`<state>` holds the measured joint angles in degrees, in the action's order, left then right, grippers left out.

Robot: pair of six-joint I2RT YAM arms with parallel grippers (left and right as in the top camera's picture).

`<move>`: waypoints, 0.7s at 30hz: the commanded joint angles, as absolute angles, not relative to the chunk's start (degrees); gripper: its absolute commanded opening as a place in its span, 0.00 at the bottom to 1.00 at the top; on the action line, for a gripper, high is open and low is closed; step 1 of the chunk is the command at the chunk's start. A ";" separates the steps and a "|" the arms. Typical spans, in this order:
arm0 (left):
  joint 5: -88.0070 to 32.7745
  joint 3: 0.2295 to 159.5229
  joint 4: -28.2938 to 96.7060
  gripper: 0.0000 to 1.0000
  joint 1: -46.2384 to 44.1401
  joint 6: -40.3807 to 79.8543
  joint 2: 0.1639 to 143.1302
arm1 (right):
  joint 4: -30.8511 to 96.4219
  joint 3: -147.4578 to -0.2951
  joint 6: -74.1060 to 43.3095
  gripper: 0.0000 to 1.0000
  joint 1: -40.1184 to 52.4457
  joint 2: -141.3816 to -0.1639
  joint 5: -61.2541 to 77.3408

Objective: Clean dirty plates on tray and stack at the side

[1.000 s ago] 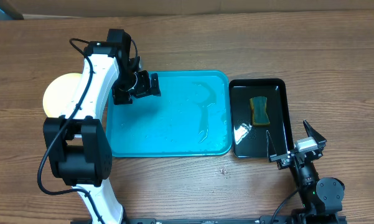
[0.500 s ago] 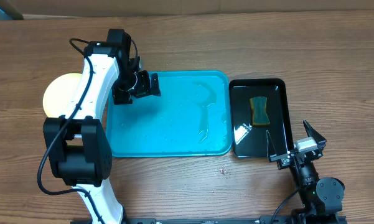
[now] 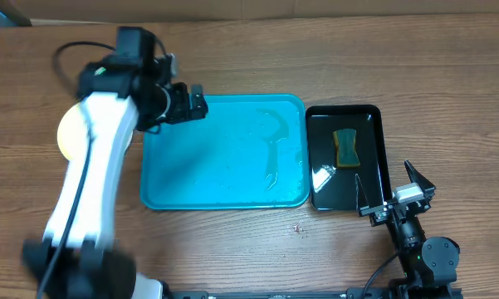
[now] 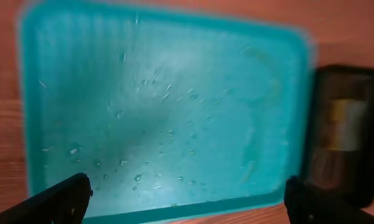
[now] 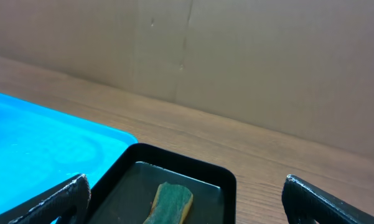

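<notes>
Plates (image 3: 65,137) show as one pale yellow disc just left of the turquoise tray (image 3: 224,170) (partly hidden by the left arm (image 3: 91,174)). Left gripper (image 3: 197,103) hangs over the tray's far left corner, jaws spread wide. Right gripper (image 3: 385,178), also released, sits right of the tray beside a black tray (image 3: 322,137) with a sponge (image 3: 346,147).

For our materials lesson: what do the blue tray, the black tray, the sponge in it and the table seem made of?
Blue tray: probably plastic, glossy; rounded moulded rim, droplets beading. Black tray: likely plastic, shiny; bright reflection. Sponge: seemingly foam, green scouring layer over yellow, matt. Table: wood or wood-look laminate; grain lines show.
</notes>
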<state>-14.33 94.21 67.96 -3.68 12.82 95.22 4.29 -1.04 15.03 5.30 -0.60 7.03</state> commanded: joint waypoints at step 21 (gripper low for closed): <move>-11.64 85.49 70.67 1.00 -3.77 10.87 45.25 | 4.21 -0.45 15.03 1.00 5.52 -0.16 6.50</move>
